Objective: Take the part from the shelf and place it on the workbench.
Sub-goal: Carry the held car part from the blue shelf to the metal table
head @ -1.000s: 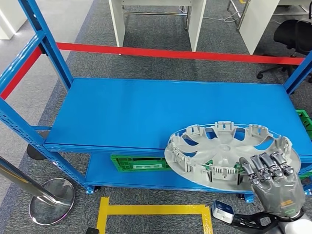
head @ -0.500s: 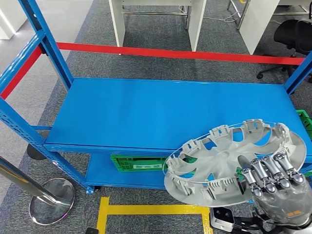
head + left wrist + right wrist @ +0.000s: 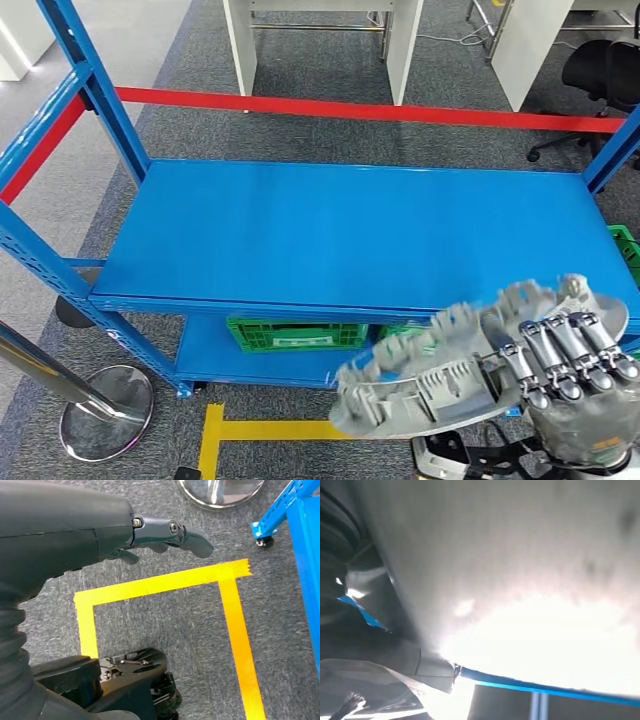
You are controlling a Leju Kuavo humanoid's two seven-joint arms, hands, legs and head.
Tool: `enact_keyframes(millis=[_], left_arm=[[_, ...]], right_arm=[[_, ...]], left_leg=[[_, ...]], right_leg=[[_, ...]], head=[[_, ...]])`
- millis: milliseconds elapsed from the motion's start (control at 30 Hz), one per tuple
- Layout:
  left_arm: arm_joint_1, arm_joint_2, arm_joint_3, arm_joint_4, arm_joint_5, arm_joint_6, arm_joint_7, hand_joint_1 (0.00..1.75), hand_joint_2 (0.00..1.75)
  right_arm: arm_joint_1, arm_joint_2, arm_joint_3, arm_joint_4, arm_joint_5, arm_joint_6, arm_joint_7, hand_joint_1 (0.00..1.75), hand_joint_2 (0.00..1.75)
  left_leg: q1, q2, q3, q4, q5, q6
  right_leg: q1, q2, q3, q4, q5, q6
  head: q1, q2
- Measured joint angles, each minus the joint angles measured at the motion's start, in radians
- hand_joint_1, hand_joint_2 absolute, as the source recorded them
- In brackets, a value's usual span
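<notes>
The part is a round grey plastic wheel cover (image 3: pixel 430 380), ribbed side up. My right hand (image 3: pixel 577 385) grips its right rim and holds it tilted in the air, off the front edge of the blue shelf (image 3: pixel 340 230). Its pale smooth face (image 3: pixel 516 570) lies very close to the lens in the right wrist view. My left hand (image 3: pixel 113 532) hangs over the grey carpet with its fingers stretched out and nothing in it.
The blue shelf's top deck is bare. Green crates (image 3: pixel 294 333) sit on its lower level. Yellow floor tape (image 3: pixel 309 432) marks a box in front of the shelf. A chrome post base (image 3: pixel 106 410) stands at the left. White desks (image 3: pixel 324 40) lie beyond a red beam.
My right hand has lifted the wheel cover off the shelf deck and drawn it toward me and downward in the picture, tipping it further on edge. The shelf top now lies bare.
</notes>
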Motion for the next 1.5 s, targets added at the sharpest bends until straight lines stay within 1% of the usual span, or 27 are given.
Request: enact_keyframes(millis=[233, 400, 500, 567, 600, 633, 667, 733, 767, 800, 833, 867, 933, 967, 1033, 1100, 1133, 1167, 1233, 1267, 1300, 1333, 1367, 1400, 1433, 1467, 1500], left_arm=[[0.0, 0.0, 0.02, 0.0, -0.001, -0.017, 0.019, 0.0, 1.75], [0.0, 0.002, 0.027, 0.0, -0.005, -0.027, 0.021, 0.0, 1.75], [0.0, 0.004, 0.031, 0.0, -0.006, -0.028, 0.022, 0.0, 1.75], [0.0, 0.004, 0.033, 0.0, -0.006, -0.028, 0.024, 0.0, 1.75], [0.0, 0.004, 0.034, 0.0, -0.006, -0.028, 0.024, 0.0, 1.75], [-0.001, 0.003, 0.034, 0.0, -0.006, -0.029, 0.024, 0.0, 1.75], [-0.001, 0.002, 0.034, 0.0, -0.006, -0.029, 0.024, 0.0, 1.75], [-0.001, 0.002, 0.034, 0.0, -0.006, -0.031, 0.024, 0.0, 1.75], [0.0, 0.002, 0.035, 0.0, -0.007, -0.033, 0.024, 0.0, 1.75], [0.0, 0.002, 0.036, 0.0, -0.007, -0.035, 0.024, 0.0, 1.75], [0.0, 0.002, 0.037, 0.0, -0.007, -0.038, 0.024, 0.0, 1.75], [0.0, 0.001, 0.037, 0.0, -0.007, -0.04, 0.023, 0.0, 1.75], [-0.001, 0.001, 0.039, 0.0, -0.007, -0.043, 0.022, 0.0, 1.75], [-0.001, 0.001, 0.04, 0.0, -0.007, -0.045, 0.021, 0.0, 1.75], [-0.001, 0.002, 0.041, 0.0, -0.007, -0.047, 0.02, 0.0, 1.75], [0.0, 0.003, 0.042, 0.0, -0.007, -0.047, 0.019, 0.0, 1.75], [-0.001, 0.003, 0.042, 0.0, -0.007, -0.047, 0.019, 0.0, 1.75], [-0.001, 0.004, 0.042, 0.0, -0.007, -0.047, 0.019, 0.0, 1.75], [-0.001, 0.004, 0.042, 0.0, -0.007, -0.047, 0.019, 0.0, 1.75], [-0.001, 0.005, 0.042, 0.0, -0.007, -0.047, 0.019, 0.0, 1.75], [-0.001, 0.005, 0.042, 0.0, -0.007, -0.048, 0.019, 0.0, 1.75], [-0.001, 0.005, 0.043, 0.0, -0.007, -0.048, 0.019, 0.0, 1.75], [-0.001, 0.005, 0.043, 0.0, -0.007, -0.049, 0.019, 0.0, 1.75], [-0.001, 0.005, 0.043, 0.0, -0.007, -0.05, 0.019, 0.0, 1.75], [-0.002, 0.005, 0.043, 0.0, -0.007, -0.052, 0.019, 0.0, 1.75], [-0.003, 0.005, 0.043, 0.0, -0.007, -0.053, 0.019, 0.0, 1.75], [-0.004, 0.005, 0.043, 0.0, -0.007, -0.054, 0.018, 0.0, 1.75]], right_arm=[[-0.021, -0.001, 0.169, -0.017, 0.001, 0.0, 0.069, 1.75, 1.75], [-0.033, -0.003, 0.239, -0.017, 0.001, 0.0, 0.095, 1.75, 1.75], [-0.039, -0.004, 0.261, -0.017, 0.001, 0.0, 0.098, 1.75, 1.75], [-0.042, -0.005, 0.269, -0.018, 0.001, 0.0, 0.099, 1.75, 1.75], [-0.044, -0.006, 0.27, -0.019, 0.002, 0.0, 0.099, 1.75, 1.75], [-0.045, -0.007, 0.271, -0.019, 0.002, 0.0, 0.1, 1.75, 1.75], [-0.045, -0.008, 0.271, -0.02, 0.002, 0.0, 0.1, 1.75, 1.75], [-0.046, -0.01, 0.272, -0.02, 0.002, 0.0, 0.1, 1.75, 1.75], [-0.046, -0.011, 0.272, -0.019, 0.002, 0.0, 0.101, 1.75, 1.75], [-0.045, -0.013, 0.272, -0.019, 0.002, 0.0, 0.102, 1.75, 1.75], [-0.045, -0.014, 0.272, -0.019, 0.002, 0.0, 0.104, 1.75, 1.75], [-0.045, -0.015, 0.272, -0.018, 0.002, 0.0, 0.106, 1.75, 1.75], [-0.045, -0.018, 0.272, -0.017, 0.002, 0.0, 0.112, 1.75, 1.75], [-0.044, -0.019, 0.273, -0.017, 0.002, 0.0, 0.116, 1.75, 1.75], [-0.042, -0.021, 0.275, -0.015, 0.002, 0.0, 0.122, 1.75, 1.75], [-0.043, -0.023, 0.278, -0.014, 0.002, 0.0, 0.124, 1.75, 1.75], [-0.043, -0.023, 0.279, -0.013, 0.002, 0.0, 0.125, 1.75, 1.75], [-0.043, -0.023, 0.28, -0.013, 0.002, 0.0, 0.125, 1.75, 1.75], [-0.043, -0.023, 0.28, -0.012, 0.002, 0.0, 0.125, 1.75, 1.75], [-0.042, -0.023, 0.281, -0.011, 0.002, 0.0, 0.126, 1.75, 1.75], [-0.042, -0.023, 0.282, -0.01, 0.002, 0.0, 0.128, 1.75, 1.75], [-0.042, -0.023, 0.284, -0.009, 0.002, 0.0, 0.133, 1.75, 1.75], [-0.042, -0.023, 0.286, -0.008, 0.002, 0.0, 0.14, 1.75, 1.75], [-0.042, -0.023, 0.29, -0.007, 0.002, 0.0, 0.147, 1.75, 1.75], [-0.042, -0.024, 0.293, -0.006, 0.002, 0.0, 0.153, 1.75, 1.75], [-0.042, -0.024, 0.296, -0.005, 0.002, 0.0, 0.158, 1.75, 1.75], [-0.042, -0.025, 0.298, -0.004, 0.002, 0.0, 0.162, 1.75, 1.75]], left_leg=[[-0.002, 0.0, 0.0, 0.001, 0.0, 0.0], [-0.007, 0.0, -0.001, 0.004, -0.002, 0.003], [-0.01, 0.0, -0.003, 0.007, -0.004, 0.008], [-0.007, 0.001, -0.001, 0.0, 0.0, 0.016], [-0.004, 0.002, 0.001, -0.007, 0.005, 0.022], [-0.001, 0.003, 0.003, -0.013, 0.011, 0.028], [0.001, 0.004, 0.004, -0.018, 0.015, 0.032], [0.0, 0.006, -0.001, -0.017, 0.018, 0.035], [0.0, 0.006, -0.002, -0.016, 0.018, 0.035], [0.0, 0.006, -0.003, -0.014, 0.017, 0.034], [0.0, 0.006, -0.004, -0.012, 0.017, 0.033], [0.001, 0.005, -0.004, -0.009, 0.015, 0.031], [0.0, 0.004, -0.008, -0.002, 0.012, 0.022], [-0.001, 0.003, -0.012, 0.002, 0.013, 0.016], [-0.004, 0.003, -0.02, 0.009, 0.018, 0.003], [-0.002, 0.003, -0.028, 0.018, 0.01, -0.008], [-0.001, 0.003, -0.036, 0.037, -0.011, -0.014], [0.002, 0.004, -0.05, 0.075, -0.044, -0.021], [0.007, 0.005, -0.088, 0.197, -0.125, -0.032], [0.009, 0.005, -0.1, 0.25, -0.15, -0.035], [0.011, 0.005, -0.099, 0.274, -0.154, -0.036], [0.012, 0.005, -0.08, 0.26, -0.137, -0.036], [0.012, 0.005, -0.043, 0.206, -0.107, -0.034], [0.012, 0.005, 0.003, 0.131, -0.079, -0.031], [0.011, 0.005, 0.047, 0.056, -0.061, -0.027], [0.009, 0.004, 0.076, 0.002, -0.052, -0.024], [0.006, 0.004, 0.088, -0.027, -0.052, -0.021]], right_leg=[[-0.002, 0.0, 0.0, -0.001, 0.0, 0.0], [-0.006, 0.0, 0.0, -0.001, 0.002, 0.003], [-0.008, 0.0, -0.001, -0.002, 0.003, 0.008], [-0.009, 0.0, -0.001, -0.003, 0.002, 0.013], [-0.008, 0.001, -0.006, 0.005, -0.007, 0.015], [-0.007, 0.002, -0.018, 0.03, -0.027, 0.016], [-0.007, 0.003, -0.041, 0.077, -0.057, 0.015], [-0.006, 0.004, -0.1, 0.204, -0.119, 0.015], [-0.006, 0.004, -0.123, 0.252, -0.131, 0.016], [-0.006, 0.004, -0.13, 0.266, -0.12, 0.016], [-0.006, 0.004, -0.12, 0.243, -0.091, 0.016], [-0.007, 0.004, -0.096, 0.188, -0.051, 0.015], [-0.006, 0.006, -0.04, 0.073, 0.001, 0.013], [-0.005, 0.008, -0.024, 0.039, 0.009, 0.012], [-0.002, 0.011, -0.02, 0.026, 0.01, 0.007], [-0.006, 0.009, -0.028, 0.022, 0.015, -0.008], [-0.007, 0.006, -0.033, 0.02, 0.02, -0.017], [-0.008, 0.003, -0.04, 0.018, 0.026, -0.025], [-0.006, -0.002, -0.056, 0.019, 0.037, -0.034], [-0.004, -0.004, -0.065, 0.019, 0.043, -0.036], [-0.003, -0.005, -0.073, 0.019, 0.05, -0.036], [-0.003, -0.006, -0.08, 0.019, 0.056, -0.036], [-0.002, -0.006, -0.087, 0.02, 0.062, -0.035], [-0.002, -0.006, -0.092, 0.02, 0.069, -0.033], [-0.001, -0.006, -0.097, 0.02, 0.075, -0.03], [-0.001, -0.006, -0.101, 0.019, 0.082, -0.025], [0.0, -0.007, -0.103, 0.018, 0.089, -0.02]], head=[[0.0, 0.0], [0.0, 0.0], [0.0, 0.0], [0.0, 0.0], [0.0, 0.0], [0.001, 0.0], [0.003, 0.0], [0.004, 0.0], [0.005, 0.0], [0.005, 0.0], [0.005, 0.0], [0.005, 0.0], [0.005, 0.0], [0.005, 0.0], [0.004, 0.0], [0.003, 0.0], [0.001, 0.0], [-0.002, 0.0], [-0.006, 0.0], [-0.006, 0.0], [-0.006, 0.0], [-0.006, 0.0], [-0.006, 0.0], [-0.006, 0.0], [-0.006, 0.0], [-0.006, 0.0], [-0.006, 0.0]])
